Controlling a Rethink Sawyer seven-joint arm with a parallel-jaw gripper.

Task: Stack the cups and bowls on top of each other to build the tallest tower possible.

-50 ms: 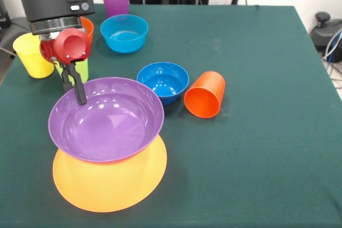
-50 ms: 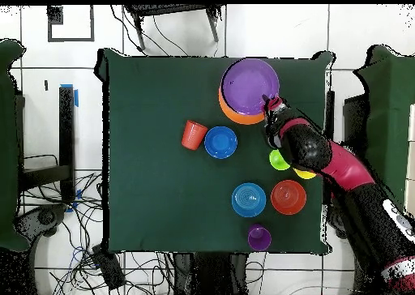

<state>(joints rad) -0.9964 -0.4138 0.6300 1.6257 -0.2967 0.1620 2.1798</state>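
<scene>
Front view: tool point(image 1: 78, 90) closed narrow on the far-left rim of the purple bowl point(image 1: 107, 118), which sits tilted on the yellow-orange plate point(image 1: 109, 177) directly below; orange-red cup point(image 1: 205, 95) lies toppled on the desk point(image 1: 256, 132), well right.

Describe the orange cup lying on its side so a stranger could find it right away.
Start at the big purple bowl sitting on the yellow-orange plate. Beside it stands a dark blue bowl, and right next to that lies the orange cup. It is the only cup tipped over.
</scene>
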